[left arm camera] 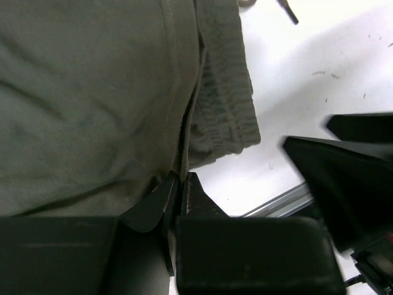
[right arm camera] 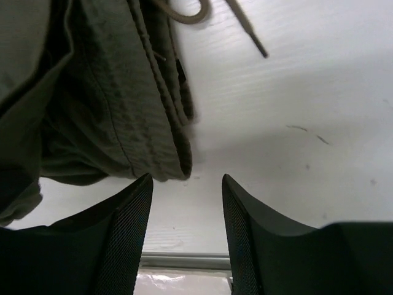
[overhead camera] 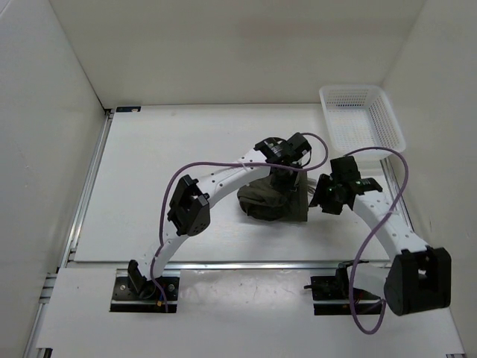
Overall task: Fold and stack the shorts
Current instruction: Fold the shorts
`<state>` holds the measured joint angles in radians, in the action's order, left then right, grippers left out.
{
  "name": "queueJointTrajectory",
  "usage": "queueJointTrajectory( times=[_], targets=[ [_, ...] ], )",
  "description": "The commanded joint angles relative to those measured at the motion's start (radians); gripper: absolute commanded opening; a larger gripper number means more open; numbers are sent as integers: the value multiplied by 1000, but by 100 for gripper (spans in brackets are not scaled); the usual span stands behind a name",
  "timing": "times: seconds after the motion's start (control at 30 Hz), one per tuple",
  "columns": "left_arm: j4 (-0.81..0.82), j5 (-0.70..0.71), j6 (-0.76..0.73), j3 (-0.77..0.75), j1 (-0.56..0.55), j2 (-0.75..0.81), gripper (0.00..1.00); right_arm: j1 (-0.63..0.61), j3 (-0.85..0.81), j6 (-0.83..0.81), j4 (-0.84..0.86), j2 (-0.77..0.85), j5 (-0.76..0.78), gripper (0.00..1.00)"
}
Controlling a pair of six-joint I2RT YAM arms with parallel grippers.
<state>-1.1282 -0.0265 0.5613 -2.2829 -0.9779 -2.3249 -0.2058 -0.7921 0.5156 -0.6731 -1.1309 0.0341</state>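
pinching a fold of the dark olive-green soft cloth shorts [overhead camera: 270,203], your left gripper [left arm camera: 179,185] has its two black fingers pressed nearly together, with a seam edge caught between them just beside the gathered elastic waistband [left arm camera: 224,104]. that grip looks chosen so one layer can be lifted or dragged over without the whole bundle sliding. the shorts lie bunched in the middle of the white table [overhead camera: 149,186], not yet a flat fold, and well apart from the white plastic mesh basket [overhead camera: 363,112] at the far right corner. your right gripper [right arm camera: 187,184] sits low over the table at the right side of the bundle, its fingers spread with only bare table between them. the end of the waistband lies just beside one of its fingers, so it seems poised to take that edge or pin it down. the thin pale drawstring cord [right arm camera: 244,26] trails loose on the table past the waistband, so watch that it doesn't snag. i'd judge the fold only partly made.
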Motion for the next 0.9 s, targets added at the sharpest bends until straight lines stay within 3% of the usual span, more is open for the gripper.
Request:
queueJointTrajectory(
  times=[0.0,0.17,0.27,0.3,0.33,0.4,0.43,0.5,0.87],
  targets=[
    [34,5,14,8,5,78,11,11,4,-35,105,-95,-112,54],
    [34,5,32,8,5,78,11,11,-7,-45,234,-243,-174,64],
    [34,5,42,8,5,87,11,20,-30,-54,274,-325,-174,64],
    [34,5,42,8,5,87,11,20,-30,-54,286,-345,-174,60],
    [34,5,51,8,5,87,11,20,-30,-54,302,-384,-184,46],
    [44,-9,66,17,5,96,11,20,-21,-54,348,-423,-230,28],
    [54,-32,75,17,5,96,11,20,-21,-43,359,-452,-247,12],
    [79,-47,97,17,5,105,11,20,0,-28,389,-461,-270,3],
    [140,-64,204,52,-4,68,11,20,-1,-2,380,-441,-263,0]
  ],
)
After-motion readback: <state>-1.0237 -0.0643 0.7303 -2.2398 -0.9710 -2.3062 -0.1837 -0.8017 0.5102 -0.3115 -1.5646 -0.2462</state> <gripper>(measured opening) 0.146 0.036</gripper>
